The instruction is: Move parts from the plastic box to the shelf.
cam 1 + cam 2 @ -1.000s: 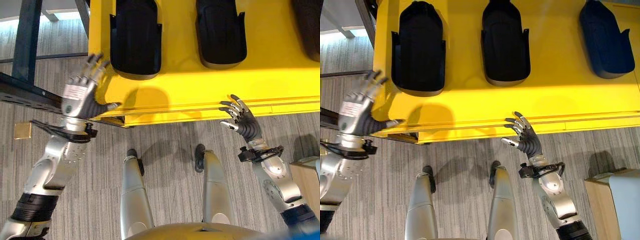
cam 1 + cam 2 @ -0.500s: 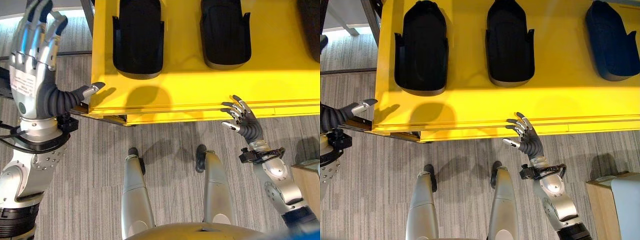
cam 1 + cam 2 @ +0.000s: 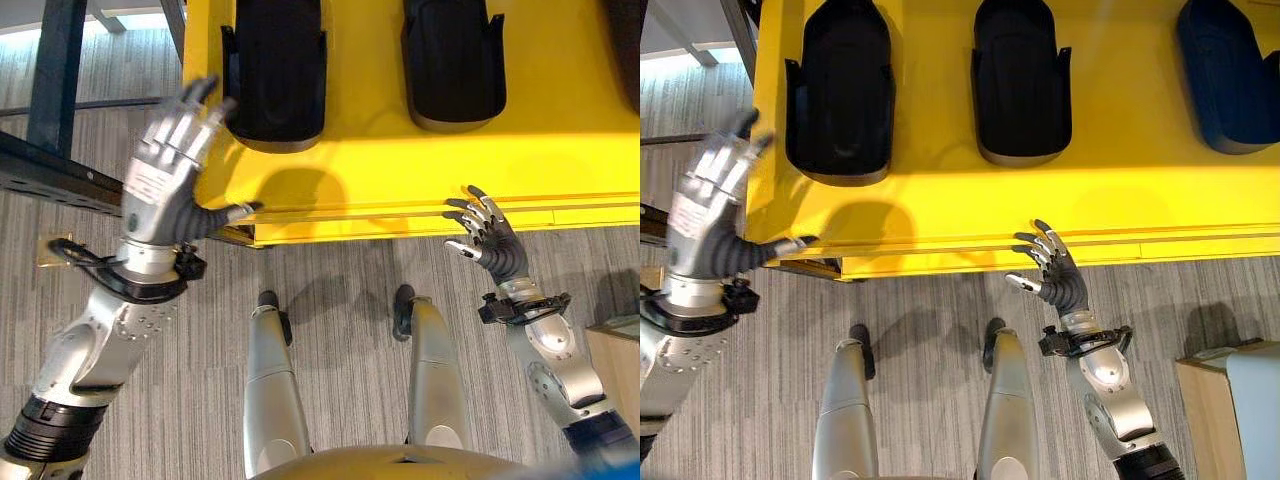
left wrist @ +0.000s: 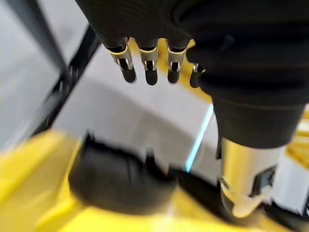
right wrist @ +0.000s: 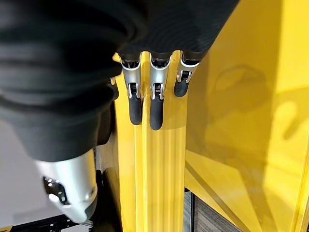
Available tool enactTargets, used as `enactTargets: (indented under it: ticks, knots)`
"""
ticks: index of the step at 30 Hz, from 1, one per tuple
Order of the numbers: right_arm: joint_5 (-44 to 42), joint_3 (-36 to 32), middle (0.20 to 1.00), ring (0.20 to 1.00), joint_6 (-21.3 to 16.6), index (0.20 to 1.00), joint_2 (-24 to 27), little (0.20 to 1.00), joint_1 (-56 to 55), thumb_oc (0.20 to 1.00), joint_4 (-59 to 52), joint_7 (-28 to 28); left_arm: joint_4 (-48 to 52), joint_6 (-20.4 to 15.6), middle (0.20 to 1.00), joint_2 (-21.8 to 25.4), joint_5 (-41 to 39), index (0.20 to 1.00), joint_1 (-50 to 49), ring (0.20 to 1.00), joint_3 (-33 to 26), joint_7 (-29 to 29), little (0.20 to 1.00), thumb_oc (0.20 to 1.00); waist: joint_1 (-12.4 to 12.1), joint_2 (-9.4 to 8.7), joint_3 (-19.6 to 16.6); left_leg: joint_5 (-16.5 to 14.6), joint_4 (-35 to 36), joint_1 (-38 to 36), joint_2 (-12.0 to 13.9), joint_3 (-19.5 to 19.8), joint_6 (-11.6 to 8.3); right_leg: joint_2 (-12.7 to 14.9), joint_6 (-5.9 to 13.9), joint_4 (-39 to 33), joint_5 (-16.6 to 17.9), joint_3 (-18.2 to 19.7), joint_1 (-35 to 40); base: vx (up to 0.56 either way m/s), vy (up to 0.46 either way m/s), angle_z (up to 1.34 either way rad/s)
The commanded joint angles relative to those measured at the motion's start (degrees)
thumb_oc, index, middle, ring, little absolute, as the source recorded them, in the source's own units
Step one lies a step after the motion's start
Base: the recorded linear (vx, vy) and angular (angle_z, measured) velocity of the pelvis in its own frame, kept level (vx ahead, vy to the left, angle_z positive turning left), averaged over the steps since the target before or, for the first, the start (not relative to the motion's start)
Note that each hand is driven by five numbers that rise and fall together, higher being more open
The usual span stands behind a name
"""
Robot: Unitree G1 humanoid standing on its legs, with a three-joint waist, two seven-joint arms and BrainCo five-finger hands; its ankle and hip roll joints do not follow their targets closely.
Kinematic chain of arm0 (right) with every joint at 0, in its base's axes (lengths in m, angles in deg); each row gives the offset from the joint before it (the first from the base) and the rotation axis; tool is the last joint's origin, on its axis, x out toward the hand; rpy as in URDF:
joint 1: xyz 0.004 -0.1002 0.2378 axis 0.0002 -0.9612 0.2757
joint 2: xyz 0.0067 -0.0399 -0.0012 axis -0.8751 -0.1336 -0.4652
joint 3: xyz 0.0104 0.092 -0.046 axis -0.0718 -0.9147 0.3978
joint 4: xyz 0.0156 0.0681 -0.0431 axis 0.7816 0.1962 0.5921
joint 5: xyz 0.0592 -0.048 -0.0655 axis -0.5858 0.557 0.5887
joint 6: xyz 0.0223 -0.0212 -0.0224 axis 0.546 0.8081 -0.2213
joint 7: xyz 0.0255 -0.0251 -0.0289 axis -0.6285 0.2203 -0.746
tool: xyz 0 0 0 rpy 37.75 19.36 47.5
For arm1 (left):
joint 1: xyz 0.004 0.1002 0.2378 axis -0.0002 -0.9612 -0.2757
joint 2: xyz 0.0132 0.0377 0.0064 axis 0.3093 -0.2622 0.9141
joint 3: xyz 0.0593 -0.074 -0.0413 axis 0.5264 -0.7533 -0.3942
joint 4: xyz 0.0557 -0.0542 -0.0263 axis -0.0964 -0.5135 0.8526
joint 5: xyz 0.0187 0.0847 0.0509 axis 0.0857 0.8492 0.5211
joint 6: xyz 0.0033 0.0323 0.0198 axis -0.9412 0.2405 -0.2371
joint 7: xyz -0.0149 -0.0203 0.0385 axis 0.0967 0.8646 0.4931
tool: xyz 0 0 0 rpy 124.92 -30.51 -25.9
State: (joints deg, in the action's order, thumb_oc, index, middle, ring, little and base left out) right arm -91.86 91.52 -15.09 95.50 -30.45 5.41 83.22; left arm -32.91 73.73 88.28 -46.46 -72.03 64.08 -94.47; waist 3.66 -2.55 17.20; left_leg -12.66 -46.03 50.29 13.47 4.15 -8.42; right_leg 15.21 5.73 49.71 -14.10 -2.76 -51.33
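Two black moulded parts (image 3: 275, 70) (image 3: 455, 60) lie on the yellow shelf (image 3: 400, 160); a third, dark blue part (image 3: 1230, 70) sits further right. My left hand (image 3: 170, 185) hovers open at the shelf's left front corner, fingers spread near the leftmost part, thumb by the front edge, holding nothing. In the left wrist view its straight fingers (image 4: 145, 63) point over a blurred black part (image 4: 116, 183). My right hand (image 3: 490, 240) is open and empty just below the shelf's front edge, its fingers (image 5: 154, 101) reaching along the yellow rim (image 5: 159, 169).
A dark metal frame (image 3: 50, 90) stands to the left of the shelf over grey striped floor. A light brown box (image 3: 615, 360) sits at the lower right beside my right arm.
The left hand, raised close to the camera half a second ago, has dropped back to the shelf's left front corner, nearer the leftmost part. The right hand has hardly moved.
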Motion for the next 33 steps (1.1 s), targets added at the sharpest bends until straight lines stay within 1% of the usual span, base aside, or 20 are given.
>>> enactTargets:
  ticks: [1,2,3,7,17,25,33]
  knots:
    - [0.7,-0.41,1.0,1.0,-1.8,1.0,0.86,1.0,1.21,1.0,-3.21,0.32,1.81,-0.73,1.0,0.5,0.16,1.0,1.74,1.0,-0.66,1.3,1.0,1.0,0.16,-0.76,-1.36,3.44,3.32,1.62,0.95,-2.11,2.8,1.45,1.45,-6.66,4.5,0.75,3.11,0.08,-0.005,0.01]
    - [0.65,-0.22,1.0,1.0,-1.78,1.0,0.76,1.0,1.39,1.0,-3.31,0.31,0.88,-0.66,1.0,-0.02,-0.31,1.0,1.96,1.0,0.73,2.59,1.0,1.0,0.53,-0.91,-1.68,2.0,3.07,1.07,1.04,-2.01,2.49,1.28,1.79,-6.44,3.27,0.86,3.69,-0.1,0.015,0.03]
    - [0.79,-0.39,1.0,1.0,-1.69,1.0,0.85,1.0,1.41,1.0,-3.26,0.42,-0.74,-0.35,1.0,-0.39,-0.01,1.0,3.56,1.0,2.82,3.19,1.0,1.0,0.57,-0.91,-1.42,3.51,3.36,1.72,0.9,-2.15,2.88,1.33,1.45,-6.85,4.57,0.75,3.13,0.0,0.0,0.0]
    - [0.38,-0.16,1.0,1.0,-1.67,1.0,0.74,1.0,1.53,1.0,-3.23,0.33,-2.71,-0.07,1.0,-0.93,0.61,1.0,5.16,1.0,5.18,4.64,1.0,1.0,0.88,-1.06,-1.38,3.49,3.17,1.82,0.96,-2.29,2.9,1.16,1.38,-6.94,4.6,0.74,3.13,-0.02,0.003,0.0]
    - [0.64,-0.23,1.0,1.0,-1.58,1.0,0.59,1.0,1.5,1.0,-2.94,0.33,-3.65,0.07,1.0,-1.65,0.43,1.0,4.31,1.0,5.67,5.54,1.0,1.0,0.8,-0.9,-1.33,3.38,3.12,1.6,0.98,-2.39,2.92,1.03,1.33,-6.78,4.46,0.91,3.12,0.0,0.001,0.0]
    - [0.6,-0.07,1.0,1.0,-1.46,1.0,0.69,1.0,1.52,1.0,-2.99,0.2,-3.76,0.25,1.0,-1.45,0.43,1.0,2.8,1.0,5.1,5.81,1.0,1.0,0.7,-0.72,-1.15,3.45,3.08,1.56,0.98,-2.31,2.94,1.03,1.29,-6.58,4.32,0.89,3.23,0.0,0.0,0.0]
    - [0.65,-0.05,1.0,1.0,-1.28,1.0,0.73,1.0,1.53,1.0,-2.77,0.31,-4.33,0.19,1.0,-0.95,0.76,1.0,2.2,1.0,5.79,6.65,1.0,1.0,0.81,-0.69,-0.9,3.42,2.93,1.45,1.06,-2.47,2.92,1.03,1.26,-6.47,4.37,0.94,3.29,0.0,0.0,0.0]
